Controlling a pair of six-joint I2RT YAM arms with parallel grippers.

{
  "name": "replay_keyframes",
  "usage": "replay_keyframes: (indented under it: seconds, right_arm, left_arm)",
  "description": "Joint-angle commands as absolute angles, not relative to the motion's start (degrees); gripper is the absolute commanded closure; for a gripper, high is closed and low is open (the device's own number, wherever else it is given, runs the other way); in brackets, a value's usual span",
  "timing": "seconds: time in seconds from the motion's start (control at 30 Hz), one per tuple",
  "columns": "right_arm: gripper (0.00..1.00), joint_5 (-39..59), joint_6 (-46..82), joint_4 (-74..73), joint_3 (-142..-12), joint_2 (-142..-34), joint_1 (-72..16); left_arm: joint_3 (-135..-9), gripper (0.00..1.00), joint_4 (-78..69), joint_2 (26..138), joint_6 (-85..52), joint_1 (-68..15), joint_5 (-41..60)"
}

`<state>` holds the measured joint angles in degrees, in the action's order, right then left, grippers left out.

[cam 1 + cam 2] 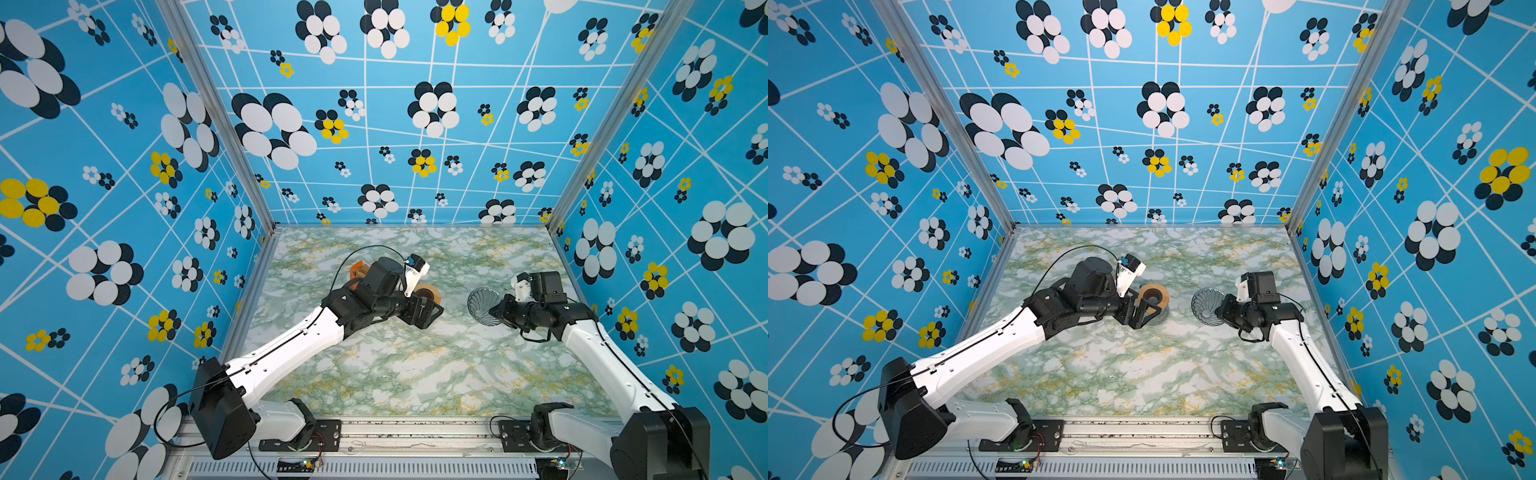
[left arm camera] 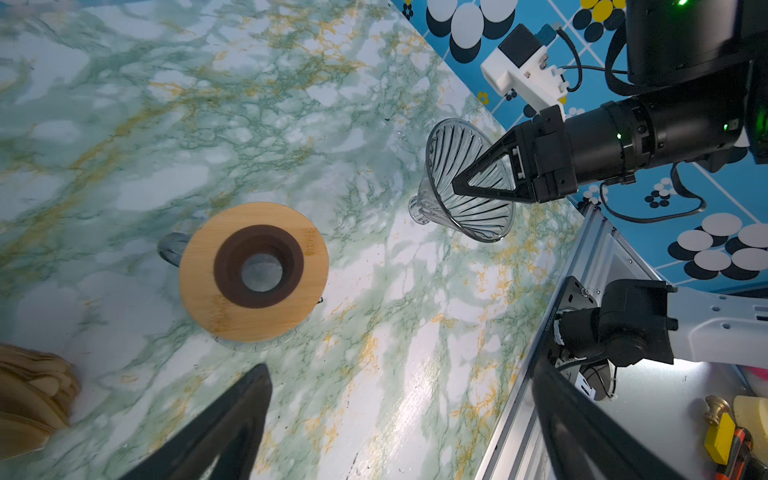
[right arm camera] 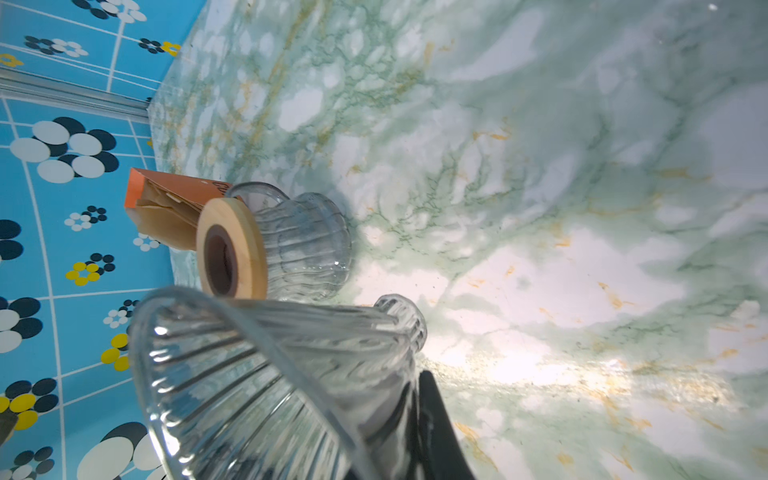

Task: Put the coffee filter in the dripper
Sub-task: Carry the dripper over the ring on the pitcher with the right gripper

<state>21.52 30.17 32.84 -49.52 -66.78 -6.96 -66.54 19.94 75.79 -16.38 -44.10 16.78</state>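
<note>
The dripper [image 1: 478, 303] [image 1: 1203, 303] is a clear ribbed glass cone, tilted on its side at the right of the table. My right gripper [image 1: 493, 311] [image 2: 456, 187] [image 3: 417, 390] is shut on its wall, one finger inside the cone and one outside. In the left wrist view the dripper [image 2: 453, 145] has its narrow foot low, near the tabletop. My left gripper [image 1: 426, 311] [image 2: 399, 384] hangs open and empty beside the jug. No single coffee filter is in view.
A glass jug [image 3: 307, 249] topped by a wooden ring [image 2: 199, 270] [image 1: 432, 293] stands mid-table. To the left of it lies an orange packet [image 3: 174, 187] with a stack of tan papers [image 2: 29, 395]. Patterned walls enclose the table, and a metal rail [image 2: 519, 415] runs along its front edge.
</note>
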Motion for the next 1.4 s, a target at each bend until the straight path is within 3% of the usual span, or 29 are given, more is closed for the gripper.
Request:
replay_keyframes:
  seconds: [0.0, 0.53, 1.0, 1.37]
  right_arm:
    - [0.88, 22.2, 28.8, 36.0, -54.7, -69.4, -10.1]
    - [0.88, 22.9, 29.0, 40.1, -76.4, -86.3, -20.6]
    - [0.88, 23.7, 29.5, 43.3, -87.7, -98.1, -25.2]
    - [0.88, 23.7, 29.2, 44.4, -89.0, -100.4, -26.3]
  left_arm:
    - [-68.3, 0.01, 21.7, 73.9, -14.5, -43.1, 14.9]
    - [-64.9, 0.01, 19.3, 67.5, -15.1, -41.9, 6.3]
    - [-64.6, 0.01, 18.7, 68.1, -14.6, -42.0, 8.4]
    - [-64.6, 0.01, 18.3, 68.5, -14.2, -42.0, 10.8]
